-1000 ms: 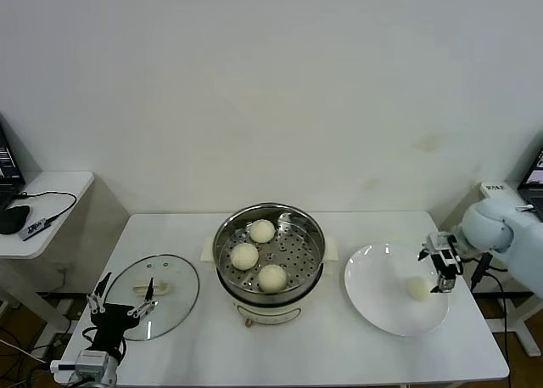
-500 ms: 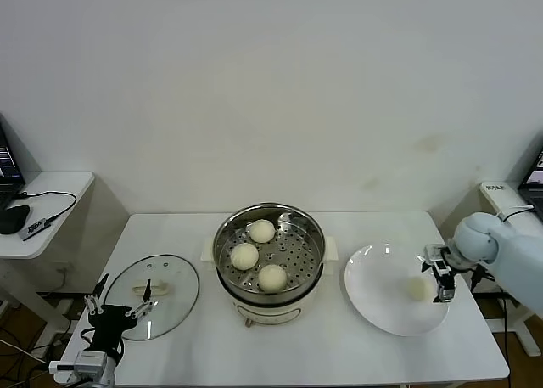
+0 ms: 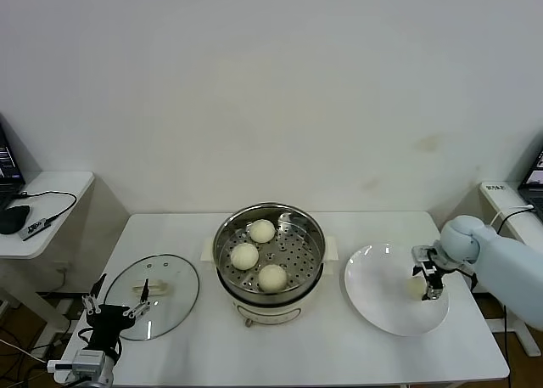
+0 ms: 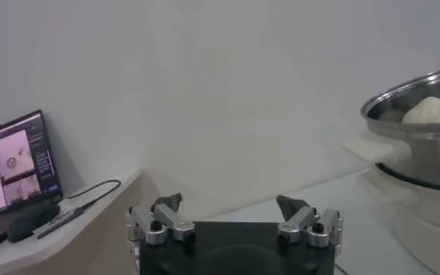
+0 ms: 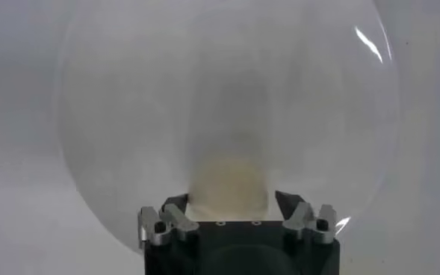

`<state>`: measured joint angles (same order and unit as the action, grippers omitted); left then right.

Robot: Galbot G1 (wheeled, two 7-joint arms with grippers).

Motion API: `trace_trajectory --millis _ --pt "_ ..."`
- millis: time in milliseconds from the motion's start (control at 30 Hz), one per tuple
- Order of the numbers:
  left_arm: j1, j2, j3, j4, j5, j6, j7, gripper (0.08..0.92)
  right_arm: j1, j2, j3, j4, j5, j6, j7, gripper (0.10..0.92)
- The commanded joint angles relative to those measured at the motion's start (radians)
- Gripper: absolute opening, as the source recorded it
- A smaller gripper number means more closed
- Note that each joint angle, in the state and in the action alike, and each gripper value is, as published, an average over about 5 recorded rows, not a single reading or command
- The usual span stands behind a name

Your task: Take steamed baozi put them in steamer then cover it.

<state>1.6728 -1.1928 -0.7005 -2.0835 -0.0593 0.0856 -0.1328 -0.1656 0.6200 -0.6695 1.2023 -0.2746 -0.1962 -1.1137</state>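
Baozi point(image 5: 228, 183) sits between right gripper point(image 5: 232, 201) fingers near plate point(image 3: 373, 299) edge.

The white table point(image 3: 339, 354) carries the cover point(image 3: 153, 285), the steamer point(image 3: 270, 252) and a white plate point(image 3: 382, 307).

baozi point(image 3: 261, 231) – three in steamer point(image 3: 310, 232) | cover point(image 3: 153, 295) – flat on table
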Motion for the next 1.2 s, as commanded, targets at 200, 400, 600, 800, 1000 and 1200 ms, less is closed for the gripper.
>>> trace_trajectory --millis 200,400,600,800,1000,1200 --pt "0.001 -0.001 0.001 0.003 -0.002 0.000 0.001 0.823 -0.005 0.006 0.010 -0.016 -0.010 0.009 -0.010 0.629" --pt "-0.001 0.001 0.002 0.003 -0.003 -0.001 0.001 0.823 0.024 -0.031 -0.005 0.024 0.011 0.004 -0.033 0.564" --pt "-0.005 0.005 0.003 0.002 -0.004 0.000 0.000 0.823 0.076 -0.079 -0.040 0.082 0.069 -0.019 -0.055 0.527" --pt "-0.010 0.010 0.009 -0.001 -0.006 0.001 0.000 0.823 0.227 -0.122 -0.129 0.172 0.136 -0.053 -0.059 0.520" --pt "-0.017 0.015 0.018 -0.002 -0.009 0.002 0.001 0.823 0.483 -0.103 -0.280 0.221 0.239 -0.087 -0.057 0.526" --pt "-0.019 0.023 0.016 -0.004 -0.017 0.001 0.001 0.823 0.781 -0.011 -0.491 0.265 0.396 -0.135 -0.035 0.538"
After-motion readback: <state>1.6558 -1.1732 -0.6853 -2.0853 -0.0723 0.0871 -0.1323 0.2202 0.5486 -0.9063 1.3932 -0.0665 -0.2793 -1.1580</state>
